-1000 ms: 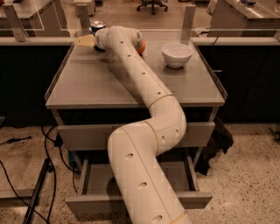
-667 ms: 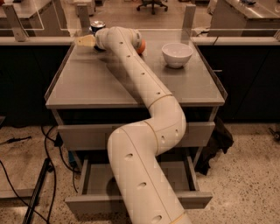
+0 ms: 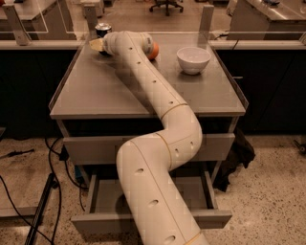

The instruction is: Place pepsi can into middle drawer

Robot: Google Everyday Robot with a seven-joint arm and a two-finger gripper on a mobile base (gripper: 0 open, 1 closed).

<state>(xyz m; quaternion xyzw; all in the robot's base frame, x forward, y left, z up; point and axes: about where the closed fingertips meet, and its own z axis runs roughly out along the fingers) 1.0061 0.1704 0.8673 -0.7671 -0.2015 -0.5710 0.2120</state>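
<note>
Office-like lab (desks [image 3: 270, 14], swivel chair [image 3: 166, 5] behind); end effector [image 3: 97, 44] at the cabinet's [image 3: 91, 93] far-left corner.

i note a speckled terrazzo floor [image 3: 272, 191], black cables [image 3: 52, 162] trailing at left, a glass partition [image 3: 38, 21] behind, desks [image 3: 272, 14] beyond, one office chair [image 3: 166, 5]; lighting dim.

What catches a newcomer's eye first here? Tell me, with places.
The big white arm dominates, snaking up from the bottom centre across the grey table; its hand sits at the far left corner next to the pepsi can. A white bowl stands far right, and the middle drawer hangs pulled open below.
</note>
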